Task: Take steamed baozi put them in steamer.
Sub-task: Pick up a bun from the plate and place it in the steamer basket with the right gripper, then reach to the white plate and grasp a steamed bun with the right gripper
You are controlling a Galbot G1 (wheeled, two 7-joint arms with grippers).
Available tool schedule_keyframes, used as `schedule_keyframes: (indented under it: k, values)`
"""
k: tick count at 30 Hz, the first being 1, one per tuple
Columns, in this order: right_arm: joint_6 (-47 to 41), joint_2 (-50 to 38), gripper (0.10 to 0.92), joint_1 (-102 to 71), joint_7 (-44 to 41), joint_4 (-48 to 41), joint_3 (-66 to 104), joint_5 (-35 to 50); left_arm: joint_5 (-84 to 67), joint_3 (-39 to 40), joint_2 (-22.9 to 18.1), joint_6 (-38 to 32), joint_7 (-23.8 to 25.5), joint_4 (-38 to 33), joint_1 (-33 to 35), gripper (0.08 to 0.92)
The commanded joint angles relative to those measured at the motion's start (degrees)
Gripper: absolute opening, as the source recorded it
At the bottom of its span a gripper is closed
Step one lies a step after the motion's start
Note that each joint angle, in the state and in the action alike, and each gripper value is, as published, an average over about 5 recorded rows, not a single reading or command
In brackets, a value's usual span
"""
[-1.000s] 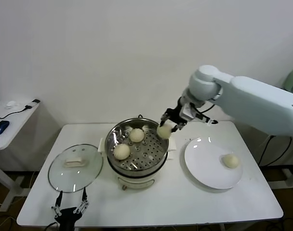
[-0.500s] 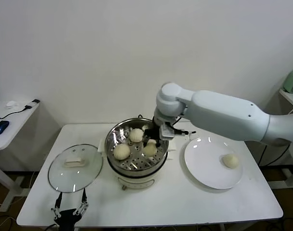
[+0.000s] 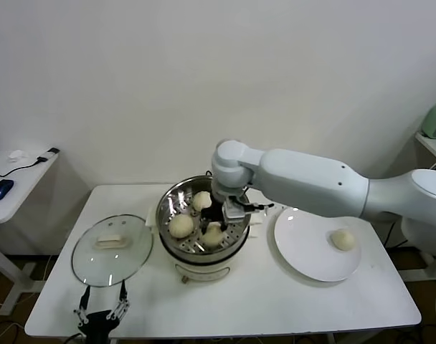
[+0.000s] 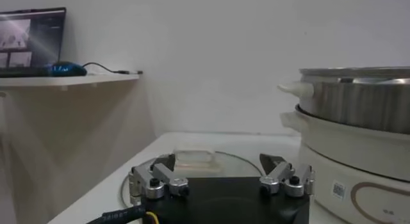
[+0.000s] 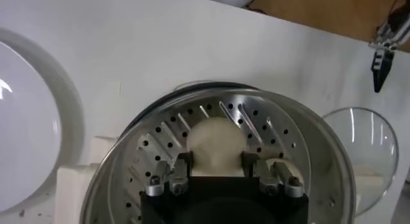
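Head view: the right pincer (image 3: 216, 217) is down inside the steamer (image 3: 204, 215), releasing a baozi (image 3: 212, 233) at the tray's near right, beside two others (image 3: 181, 226). A fourth bun (image 3: 342, 240) lies on the plate (image 3: 304, 251) to the right. The left pincer (image 3: 102, 309) is parked at the counter's (image 3: 225, 301) near left edge.

Left wrist view: its fingers (image 4: 160, 179) are spread, gripping nothing, near the glass lid (image 4: 192, 160).

Right wrist view: the bun (image 5: 214, 145) sits between the fingers (image 5: 176, 174) over the perforated tray (image 5: 160, 148). Soft dough may stick on release and lift with the pincer.

White wall (image 3: 132, 86) behind white table (image 3: 275, 301) (side desk (image 3: 17, 179) left).
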Motion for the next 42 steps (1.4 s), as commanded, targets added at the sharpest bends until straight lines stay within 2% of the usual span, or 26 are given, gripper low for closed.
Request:
schedule_keyframes:
  k: [1, 8, 11, 14, 18, 22, 25, 28, 31, 37, 42]
  values:
    - [1.56, 1.76, 0.607, -1.38, 0.89, -1.52, -0.07, -1.19, -0.23, -0.47, -0.01, -0.09, -0.14, 0.09, 0.02, 0.823]
    - [1.21, 0.73, 0.786, -0.76, 2.17, -2.19, 1.45, -1.29, -0.67, -1.05, 0.15, 0.17, -0.34, 0.01, -0.11, 0.823]
    - [0.12, -1.06, 0.817, 0.73, 2.06, -1.81, 3.61, 0.0, -0.68, -0.9, 0.15, 0.36, -0.34, 0.02, -0.33, 0.823]
    - [-4.16, -4.43, 0.822, 2.72, 1.3, -2.03, 7.04, 4.39, -0.62, -0.65, 0.05, 0.54, -0.33, -0.01, -0.48, 0.823]
    - [-18.36, -10.51, 0.823, 5.87, 0.64, -4.97, 12.47, 12.41, -0.57, -0.52, 0.0, 0.61, -0.33, -0.04, -0.45, 0.823]
    - [-35.88, -18.29, 0.823, 8.97, 0.23, -12.19, 11.76, 22.66, -0.58, -0.56, 0.13, 0.5, -0.36, -0.08, -0.31, 0.823]
    - [-42.84, -22.87, 0.823, 9.19, -0.28, -19.36, 8.48, 27.35, -0.64, -0.59, 0.24, 0.37, -0.39, 0.06, -0.22, 0.823]
    - [-44.52, -26.44, 0.823, 6.45, -0.58, -25.38, 7.19, 27.83, -0.68, -0.54, 0.31, 0.37, -0.39, 0.2, -0.22, 0.823]
    - [-44.97, -29.83, 0.823, 2.82, -0.57, -27.76, 6.37, 27.98, -0.73, -0.51, 0.35, 0.46, -0.38, 0.25, -0.23, 0.823]
    - [-45.77, -36.36, 0.823, -5.45, 0.02, -23.6, 5.25, 27.88, -0.71, -0.42, 0.35, 0.6, -0.37, 0.6, -0.19, 0.823]
    - [-45.47, -38.22, 0.823, -12.88, 0.89, -22.41, 8.83, 25.35, -0.53, -0.06, 0.33, 0.73, -0.34, 0.88, -0.29, 0.823]
